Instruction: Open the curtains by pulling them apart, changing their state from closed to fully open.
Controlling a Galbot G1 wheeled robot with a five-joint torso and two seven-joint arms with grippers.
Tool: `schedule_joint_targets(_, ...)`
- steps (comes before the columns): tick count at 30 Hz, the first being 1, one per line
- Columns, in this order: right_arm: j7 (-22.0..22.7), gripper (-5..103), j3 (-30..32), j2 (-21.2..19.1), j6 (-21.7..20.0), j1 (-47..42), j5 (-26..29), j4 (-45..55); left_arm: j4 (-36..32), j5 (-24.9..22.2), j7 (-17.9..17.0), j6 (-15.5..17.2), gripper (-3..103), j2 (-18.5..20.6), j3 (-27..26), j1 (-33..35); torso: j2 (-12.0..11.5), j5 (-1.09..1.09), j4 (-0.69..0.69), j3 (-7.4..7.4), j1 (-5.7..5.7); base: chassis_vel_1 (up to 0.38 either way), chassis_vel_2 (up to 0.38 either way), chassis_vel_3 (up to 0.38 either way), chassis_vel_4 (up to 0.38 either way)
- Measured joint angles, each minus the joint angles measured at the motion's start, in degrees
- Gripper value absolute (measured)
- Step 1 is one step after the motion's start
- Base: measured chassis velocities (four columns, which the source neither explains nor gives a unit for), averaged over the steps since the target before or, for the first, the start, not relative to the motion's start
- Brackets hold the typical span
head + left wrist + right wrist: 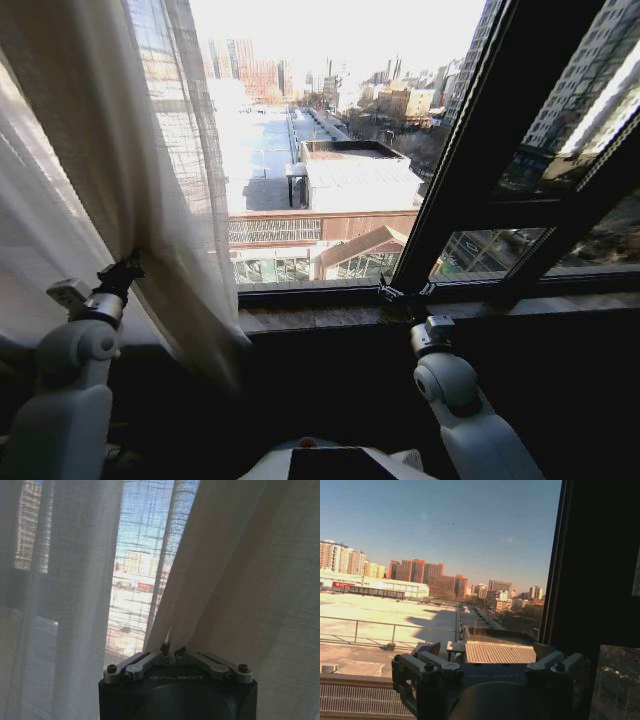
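Curtain: sheer white, loosely woven pleated curtain (150, 200), gathered at 9 to 10 o'clock of the head view; lower folds drawn sideways into a pinch at about 8 o'clock.
Left claw: left gripper (172, 652) closed tight on a fold of the fabric, fingertips meeting with the cloth fanning upward from the pinch; grip placed low on the panel, probably so a sideways pull carries the whole hang along.
Left arm: raised at 8 o'clock of the head view, wrist just beside the curtain edge (120, 275).
Right claw: right gripper (490, 652) spread wide, holding nothing, aimed through the bare glass at the rooftops; sits at 5 o'clock of the head view near the dark stone window sill (330, 318), apparently idle.
Window: black metal window-frame bars (470, 150) at 2 o'clock, uncovered.
Task status: centre and right of the glass exposed; judged nearly open.
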Motion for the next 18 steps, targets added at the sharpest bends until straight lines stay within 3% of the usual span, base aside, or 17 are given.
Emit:
schedule_joint_targets(5,-0.03,100,-0.15,-0.02,0.01,0.18,0.06,-0.09,3.10,-0.15,-9.90,-1.74,0,0.47,-2.52,-0.98,0.00,0.01,0.00,0.00,-0.01,0.000,0.000,0.000,0.000)
schedule_joint_targets(7,-0.05,100,-0.19,-0.02,0.01,0.18,0.07,-0.10,3.72,-0.15,-11.74,-2.20,0,0.51,-2.89,-1.31,0.00,0.00,0.00,0.00,0.00,0.000,0.000,0.000,0.000)
schedule_joint_targets(11,-0.09,100,-0.33,-0.05,0.03,0.21,0.09,-0.17,7.16,0.63,-20.89,-4.22,0,0.91,-4.65,-3.71,0.00,-0.01,0.01,0.00,0.00,0.000,0.000,0.000,0.000)
schedule_joint_targets(12,-0.09,100,-0.33,-0.05,0.03,0.21,0.09,-0.17,7.16,0.63,-20.89,-4.22,0,0.91,-4.65,-3.71,0.00,-0.01,0.01,0.00,0.00,0.000,0.000,0.000,0.000)
schedule_joint_targets(15,-0.12,100,-0.27,-0.14,0.05,0.21,0.13,-0.21,9.95,1.38,-27.22,-6.04,0,1.33,-6.23,-5.84,0.00,-0.02,0.01,0.00,0.00,0.000,0.000,0.000,0.000)
schedule_joint_targets(18,-0.12,100,-0.21,-0.15,0.06,0.21,0.16,-0.30,11.18,1.81,-29.64,-6.94,0,1.48,-7.13,-6.63,0.00,-0.02,0.01,0.00,0.00,0.000,0.000,0.000,0.000)
